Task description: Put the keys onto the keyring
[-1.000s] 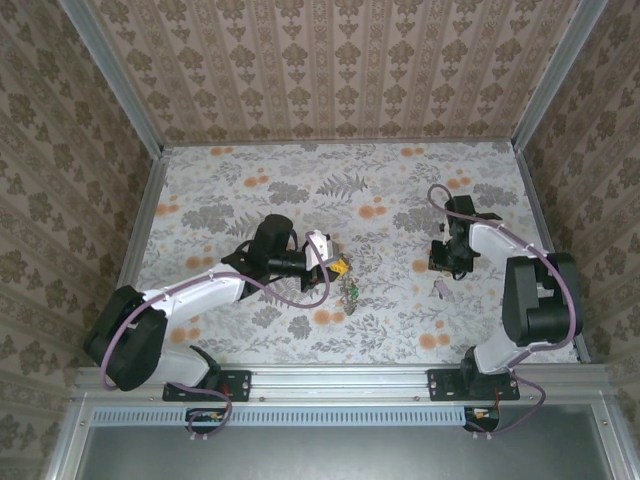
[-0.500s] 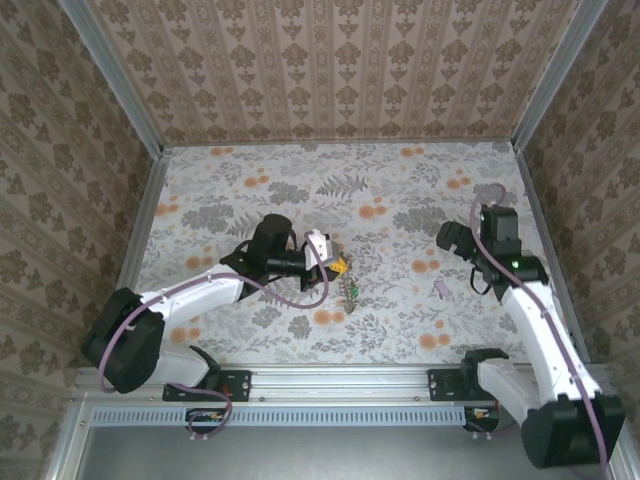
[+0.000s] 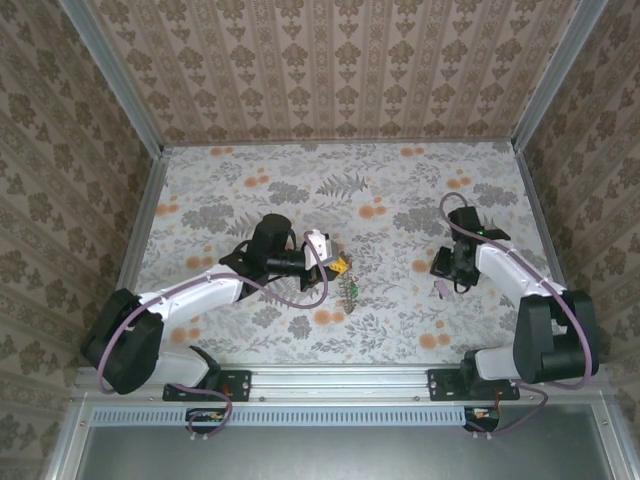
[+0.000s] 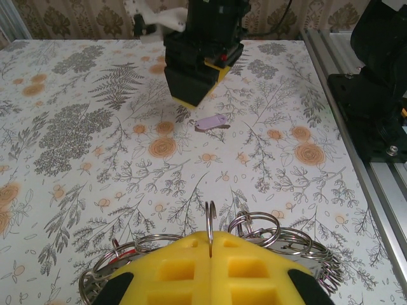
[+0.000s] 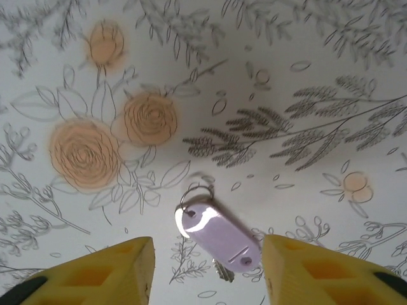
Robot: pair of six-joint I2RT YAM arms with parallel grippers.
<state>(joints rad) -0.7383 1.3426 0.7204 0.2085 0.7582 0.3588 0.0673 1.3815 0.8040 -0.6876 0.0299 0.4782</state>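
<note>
The lilac-tagged key [image 5: 219, 236] lies unthreaded beneath the spread right gripper [image 5: 206, 253]; the left gripper [image 4: 210, 240] pinches the keyring [image 4: 210, 216] upright.

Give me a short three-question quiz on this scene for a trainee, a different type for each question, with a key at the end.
1. True or false: the right hand is shut on the key tag.
2. The left hand pinches: A, a metal ring; B, the key tag; C, nothing.
3. Fill in: the key tag's colour is ____.
Key: 1 false (it is open, with the tag lying on the table between its fingers); 2 A; 3 lilac.
</note>
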